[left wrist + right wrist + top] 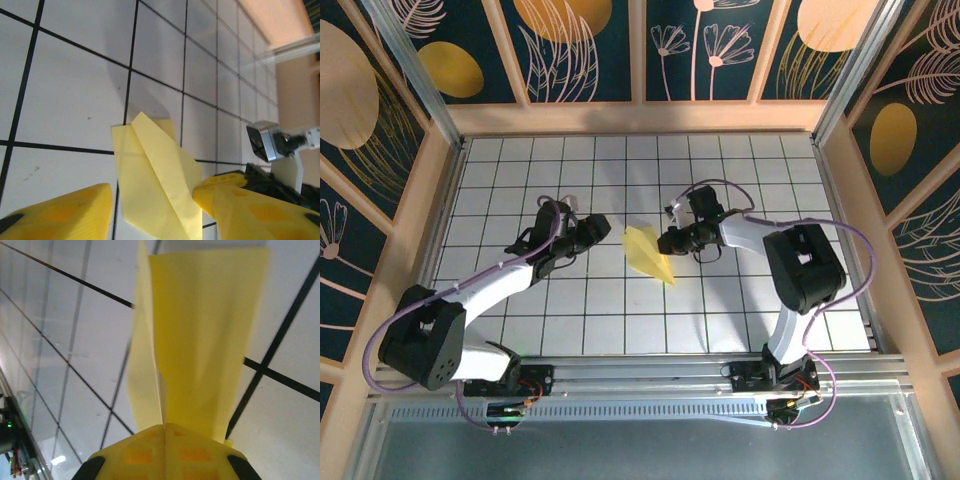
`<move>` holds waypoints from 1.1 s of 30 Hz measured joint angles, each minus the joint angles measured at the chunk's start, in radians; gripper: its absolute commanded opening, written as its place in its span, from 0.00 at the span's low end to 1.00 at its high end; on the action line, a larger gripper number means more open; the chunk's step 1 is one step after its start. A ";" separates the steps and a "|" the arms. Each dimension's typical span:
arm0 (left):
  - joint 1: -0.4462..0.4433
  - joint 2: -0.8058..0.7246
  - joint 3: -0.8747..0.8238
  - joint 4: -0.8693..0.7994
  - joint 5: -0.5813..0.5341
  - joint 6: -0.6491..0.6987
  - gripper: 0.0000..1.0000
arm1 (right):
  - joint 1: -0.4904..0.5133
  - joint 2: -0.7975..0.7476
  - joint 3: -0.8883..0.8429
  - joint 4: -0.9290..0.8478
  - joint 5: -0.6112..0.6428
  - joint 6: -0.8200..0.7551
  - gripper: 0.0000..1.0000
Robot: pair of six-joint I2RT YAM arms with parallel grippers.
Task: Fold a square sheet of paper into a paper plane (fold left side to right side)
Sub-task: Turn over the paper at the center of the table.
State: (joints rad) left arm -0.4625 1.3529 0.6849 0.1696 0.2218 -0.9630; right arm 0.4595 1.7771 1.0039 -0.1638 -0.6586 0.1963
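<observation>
The square sheet of paper point(645, 252) is folded into a narrow pale-yellow pointed shape and lies mid-table between the two arms. My right gripper point(666, 242) is shut on its right edge; in the right wrist view the paper point(200, 340) rises out from between the closed jaws of that gripper point(165, 427). My left gripper point(607, 230) stands just left of the paper. In the left wrist view this gripper point(152, 200) is open, its yellow fingers point(65, 215) on either side of the creased paper point(155, 175), one fingertip close against the paper's edge.
The table point(570, 320) is white with a black grid, walled by wooden rails point(630, 118) at the back and sides. The right arm's wrist camera point(267, 142) shows beyond the paper in the left wrist view. Open tiles lie in front of and behind the paper.
</observation>
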 measured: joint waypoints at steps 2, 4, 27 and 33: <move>0.012 -0.026 -0.020 0.050 0.026 -0.024 0.65 | -0.008 -0.060 -0.002 0.005 -0.006 0.012 0.00; 0.016 -0.051 -0.038 0.112 0.057 -0.044 0.68 | -0.018 -0.123 -0.007 0.019 -0.018 0.029 0.00; -0.050 0.020 0.060 0.608 0.399 -0.189 0.50 | -0.015 -0.439 -0.129 0.518 -0.269 0.469 0.00; -0.074 0.054 0.094 0.570 0.399 -0.156 0.35 | -0.001 -0.428 -0.129 0.529 -0.283 0.491 0.00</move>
State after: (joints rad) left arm -0.5362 1.4071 0.7788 0.7395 0.6205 -1.1187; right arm 0.4583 1.3495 0.8745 0.3649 -0.9417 0.6876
